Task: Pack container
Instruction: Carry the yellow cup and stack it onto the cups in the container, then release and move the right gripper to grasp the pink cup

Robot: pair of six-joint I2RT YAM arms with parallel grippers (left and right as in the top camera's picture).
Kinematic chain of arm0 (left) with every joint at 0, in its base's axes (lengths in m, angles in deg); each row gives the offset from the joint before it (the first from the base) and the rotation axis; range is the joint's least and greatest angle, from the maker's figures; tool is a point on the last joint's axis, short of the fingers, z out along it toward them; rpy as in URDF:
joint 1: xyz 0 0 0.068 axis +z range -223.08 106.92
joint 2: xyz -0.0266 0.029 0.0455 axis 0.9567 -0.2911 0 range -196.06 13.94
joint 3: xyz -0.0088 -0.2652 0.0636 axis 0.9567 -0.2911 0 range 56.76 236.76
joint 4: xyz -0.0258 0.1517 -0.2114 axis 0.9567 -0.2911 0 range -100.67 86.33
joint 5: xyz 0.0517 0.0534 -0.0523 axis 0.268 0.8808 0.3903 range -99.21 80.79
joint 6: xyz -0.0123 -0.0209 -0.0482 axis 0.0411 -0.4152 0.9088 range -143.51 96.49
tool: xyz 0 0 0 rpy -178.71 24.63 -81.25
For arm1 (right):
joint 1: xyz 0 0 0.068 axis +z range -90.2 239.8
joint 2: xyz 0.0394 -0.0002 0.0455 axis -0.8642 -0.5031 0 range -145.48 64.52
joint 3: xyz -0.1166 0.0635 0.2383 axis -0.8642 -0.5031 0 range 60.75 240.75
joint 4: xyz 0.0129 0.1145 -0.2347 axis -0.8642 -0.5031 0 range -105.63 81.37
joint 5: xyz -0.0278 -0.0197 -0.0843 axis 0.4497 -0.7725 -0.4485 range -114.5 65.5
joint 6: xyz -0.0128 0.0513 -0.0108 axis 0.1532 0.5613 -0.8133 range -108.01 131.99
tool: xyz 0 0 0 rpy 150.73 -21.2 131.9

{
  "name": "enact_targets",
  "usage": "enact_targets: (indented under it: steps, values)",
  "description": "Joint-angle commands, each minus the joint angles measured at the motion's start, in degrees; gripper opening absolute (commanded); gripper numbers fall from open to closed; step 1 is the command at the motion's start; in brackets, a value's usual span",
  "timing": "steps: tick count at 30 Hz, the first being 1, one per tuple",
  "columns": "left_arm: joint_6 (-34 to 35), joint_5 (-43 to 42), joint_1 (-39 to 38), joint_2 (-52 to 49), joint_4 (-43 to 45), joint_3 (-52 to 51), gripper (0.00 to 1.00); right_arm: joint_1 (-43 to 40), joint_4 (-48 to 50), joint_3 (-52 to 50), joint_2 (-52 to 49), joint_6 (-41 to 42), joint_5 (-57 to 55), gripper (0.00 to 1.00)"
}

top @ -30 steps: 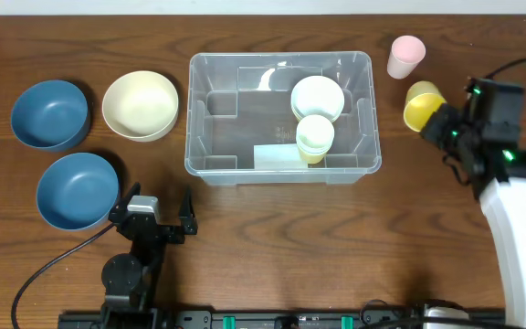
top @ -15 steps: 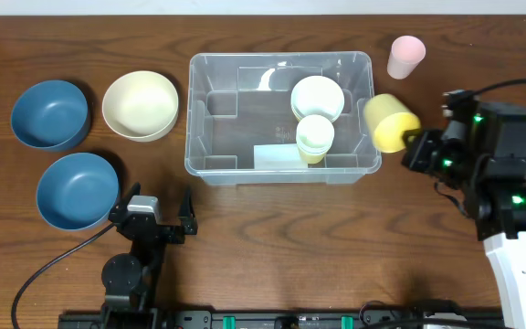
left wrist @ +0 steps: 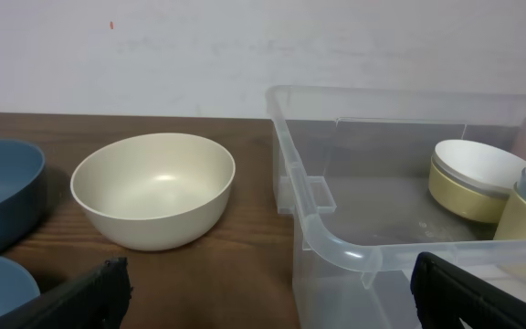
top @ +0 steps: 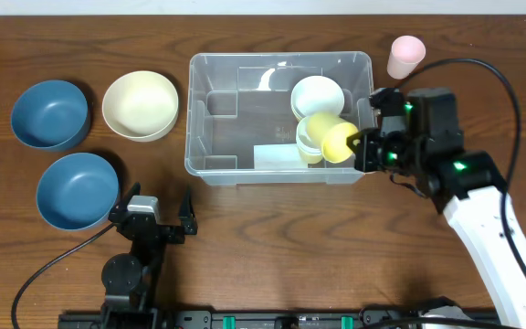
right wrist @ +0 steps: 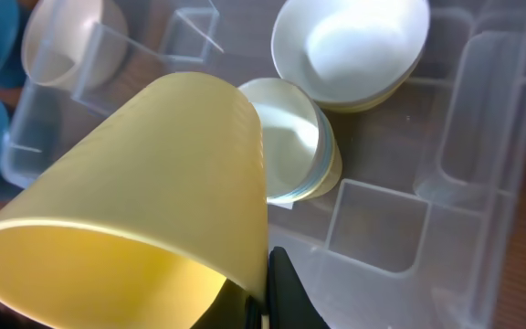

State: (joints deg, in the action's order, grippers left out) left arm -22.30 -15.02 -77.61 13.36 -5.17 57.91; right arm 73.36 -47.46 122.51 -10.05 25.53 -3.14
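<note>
Swung in from outside the container's [top: 279,117] right wall to over its right end, bringing the yellow cup [top: 338,142] tipped on its side, mouth toward the right gripper [top: 362,148], which is clamped on the cup. Hangs just above the stacked pale cups [top: 310,137] inside the container, with a stack of small bowls [top: 317,95] close behind them. Left of the container, a cream bowl [top: 140,105] and blue bowls [top: 50,113]; off its right rear corner, a pink cup [top: 405,57]; in front of its left corner, the left gripper [top: 160,206], fingers spread wide and holding nothing.
</note>
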Motion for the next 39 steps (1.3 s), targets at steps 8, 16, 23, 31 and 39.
enact_targets:
  steps: [8,16,23,31,39]
  values:
    - [-0.76,-0.85,0.28,0.28,-2.03,-0.92,0.98,0.98,3.69,0.07,-5.55,1.79,-0.63,0.01]
    - [-0.76,-0.85,0.28,0.28,-2.03,-0.92,0.98,0.98,3.98,0.07,-5.55,2.27,-1.62,0.36]
    - [-0.76,-0.85,0.28,0.28,-2.05,-0.92,0.98,1.01,4.15,0.07,-5.55,2.29,-1.42,0.38]
    - [-0.76,-0.85,0.28,0.28,-2.03,-0.92,0.98,0.15,6.29,3.21,-3.89,3.52,-2.45,0.38]
    - [-0.76,-0.85,0.28,0.28,-2.03,-0.92,0.98,-6.51,2.82,12.48,-4.35,7.74,-20.02,0.47]
